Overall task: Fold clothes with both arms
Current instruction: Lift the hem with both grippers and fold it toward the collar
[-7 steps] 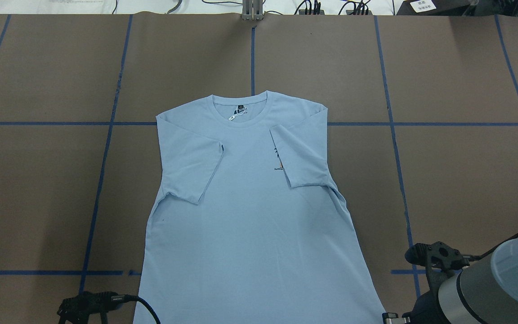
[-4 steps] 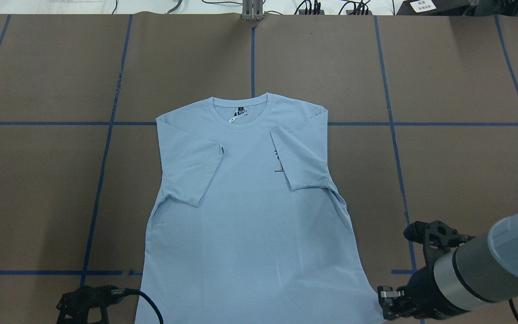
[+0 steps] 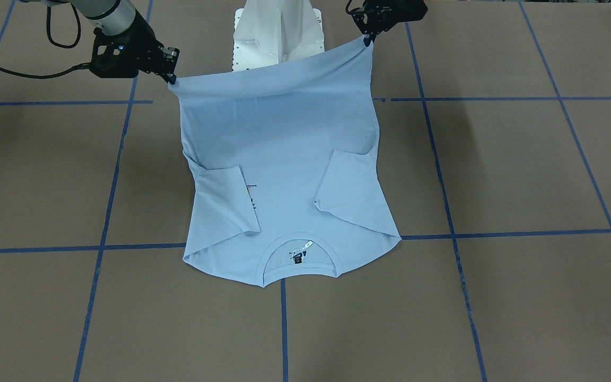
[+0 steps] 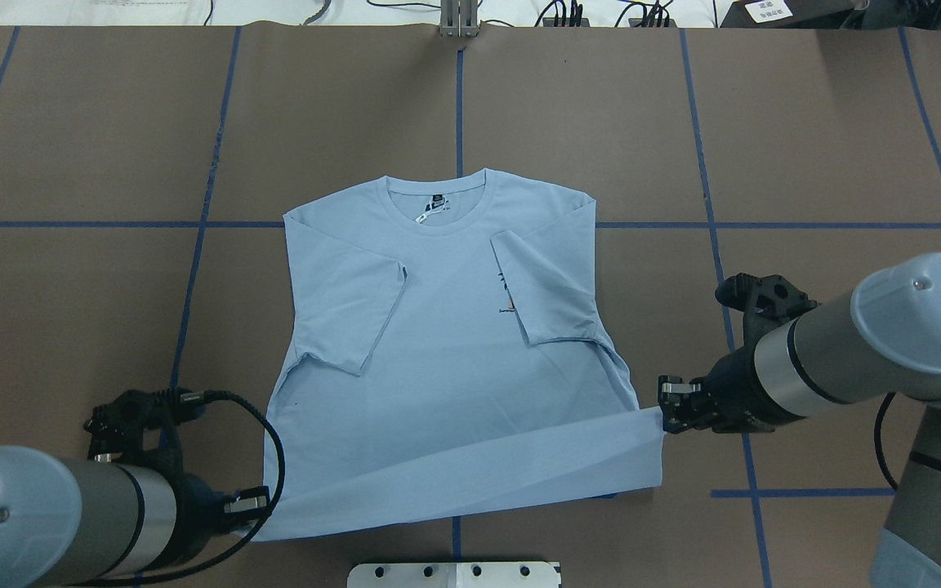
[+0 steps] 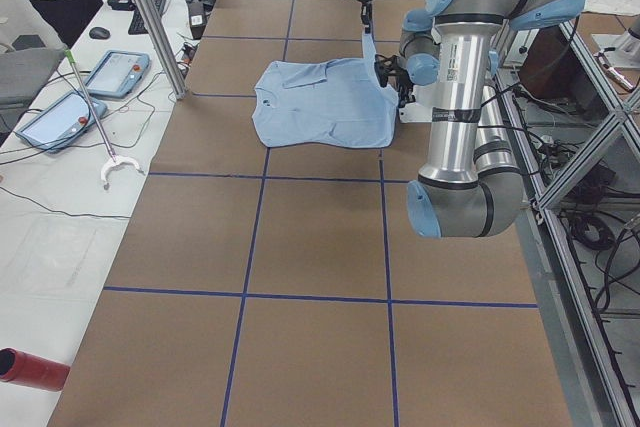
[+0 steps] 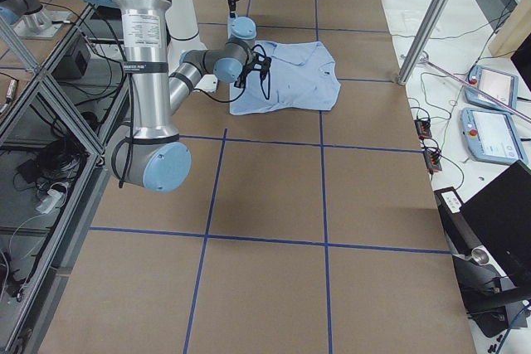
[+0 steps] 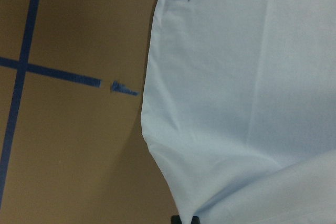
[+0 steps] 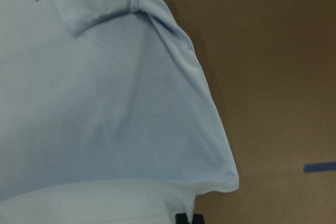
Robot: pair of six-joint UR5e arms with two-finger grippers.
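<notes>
My left gripper (image 4: pixel 260 511) is pinched tight on one raised hem corner of the pale blue short-sleeved T-shirt (image 4: pixel 454 351); my right gripper (image 4: pixel 663 408) clamps the other corner. The rest of the shirt lies flat ahead of both, its ribbed round collar (image 4: pixel 436 214) farthest off, so I'd carry the hem straight forward.

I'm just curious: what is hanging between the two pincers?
The pale blue T-shirt's lifted bottom hem spans from left pincer to right pincer, clearest in the overhead view.

Pale blue T-shirt (image 4: pixel 454 359) front-up (sleeves folded inward), hem edge lifted.
</notes>
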